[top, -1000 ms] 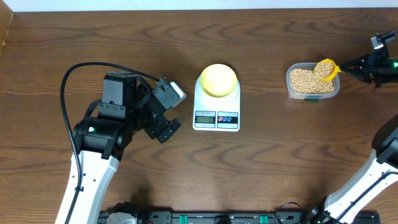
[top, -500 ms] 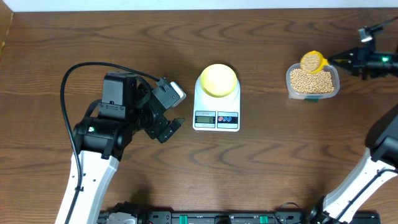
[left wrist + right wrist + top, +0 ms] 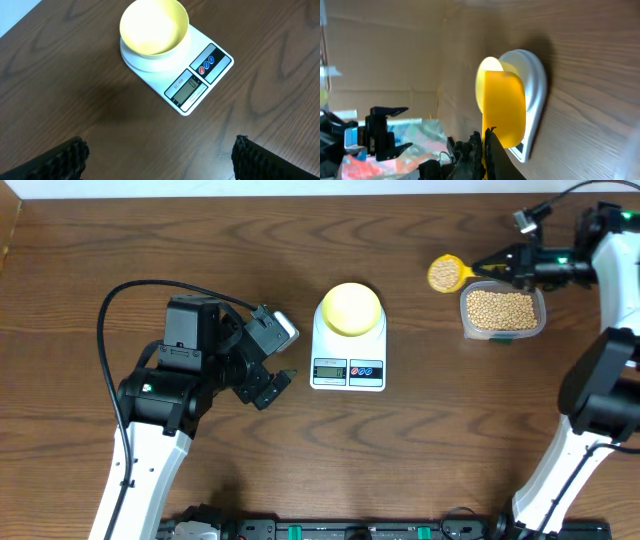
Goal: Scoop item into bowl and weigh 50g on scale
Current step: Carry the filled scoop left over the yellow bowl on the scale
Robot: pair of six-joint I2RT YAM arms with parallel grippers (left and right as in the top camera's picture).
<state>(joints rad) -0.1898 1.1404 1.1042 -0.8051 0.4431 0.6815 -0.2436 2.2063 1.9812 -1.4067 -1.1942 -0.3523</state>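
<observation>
Loaded scoop point(image 3: 460, 270) has come up out of the tub point(image 3: 543, 315) and swung left. It now hangs over bare desk point(image 3: 420, 430), between tub and scale point(image 3: 348, 370), heaped with beans point(image 3: 443, 275). Right tool point(image 3: 497, 266) is clamped tight on the scoop handle. Left tool point(image 3: 273, 390) is spread wide, holds nothing, unmoved left of the scale. Bowl point(image 3: 350, 308) sits on the scale and looks empty in the left wrist view. So the carry is under way, no beans tipped in yet.
</observation>
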